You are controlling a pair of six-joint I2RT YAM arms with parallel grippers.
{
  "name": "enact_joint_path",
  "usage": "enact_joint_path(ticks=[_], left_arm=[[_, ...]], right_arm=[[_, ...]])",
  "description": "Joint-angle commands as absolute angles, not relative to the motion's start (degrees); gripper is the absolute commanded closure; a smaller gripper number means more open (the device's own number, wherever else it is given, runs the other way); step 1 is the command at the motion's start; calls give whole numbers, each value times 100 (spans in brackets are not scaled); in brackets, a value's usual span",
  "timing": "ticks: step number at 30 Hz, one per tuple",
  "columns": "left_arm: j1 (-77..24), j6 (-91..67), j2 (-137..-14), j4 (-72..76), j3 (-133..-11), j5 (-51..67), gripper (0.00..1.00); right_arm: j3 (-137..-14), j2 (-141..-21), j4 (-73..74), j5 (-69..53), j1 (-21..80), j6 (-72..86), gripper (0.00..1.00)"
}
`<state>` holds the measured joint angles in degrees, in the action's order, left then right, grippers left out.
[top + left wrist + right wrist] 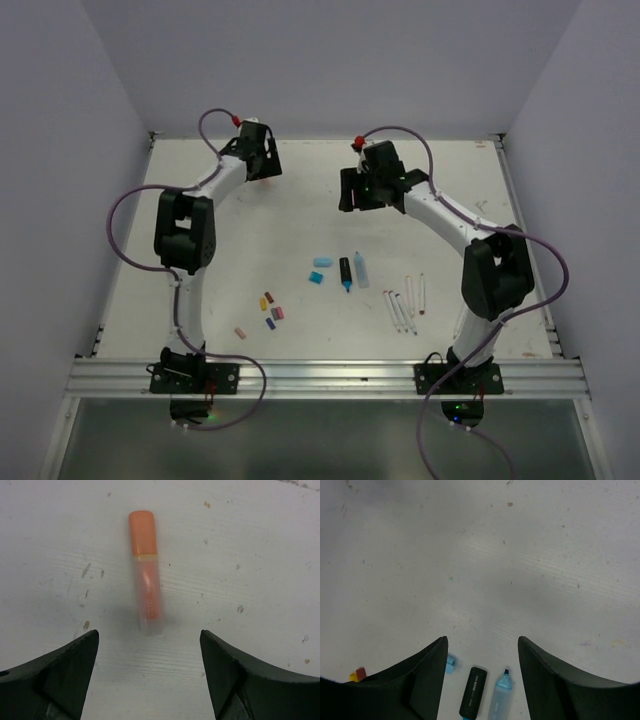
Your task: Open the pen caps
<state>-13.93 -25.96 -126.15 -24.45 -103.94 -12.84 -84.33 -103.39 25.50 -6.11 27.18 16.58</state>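
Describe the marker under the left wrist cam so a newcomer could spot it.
On the far side of the table, left of centre, the left gripper hovers with fingers spread. Just beyond them lies one stubby marker, alone. It has a salmon body and an orange cap; the black marker and blue marker lie mid-table.

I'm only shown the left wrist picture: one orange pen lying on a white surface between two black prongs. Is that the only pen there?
Observer: No. From above, a black marker and a pale blue marker lie side by side near the middle of the table.
Operator: Are their lids off?
Observer: It seems so: two blue caps lie loose just left of them.
Operator: And the other arm, is it holding anything?
Observer: No. The right gripper is open and holds nothing.
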Motion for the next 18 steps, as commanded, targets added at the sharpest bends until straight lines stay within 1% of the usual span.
enact_joint_path(ticks=[1, 12, 15, 18], left_arm=[[-1362, -2707, -12770, -2066, -10679, -1169, 16], [-1354, -2848, -13482, -2004, -11144, -1178, 19], [-1362, -2830, -13675, -2127, -11346, -1204, 27], [-1362, -2830, -13808, -2294, -11443, -1362, 31]], right_arm=[[-8245, -9853, 2566, -404, 2611, 1521, 38], [-7638, -9317, 2558, -360, 2329, 1503, 38], [-7532, -9202, 2558, -325, 2303, 1494, 38], [-7445, -9088, 2566, -273, 2294, 1494, 38]])
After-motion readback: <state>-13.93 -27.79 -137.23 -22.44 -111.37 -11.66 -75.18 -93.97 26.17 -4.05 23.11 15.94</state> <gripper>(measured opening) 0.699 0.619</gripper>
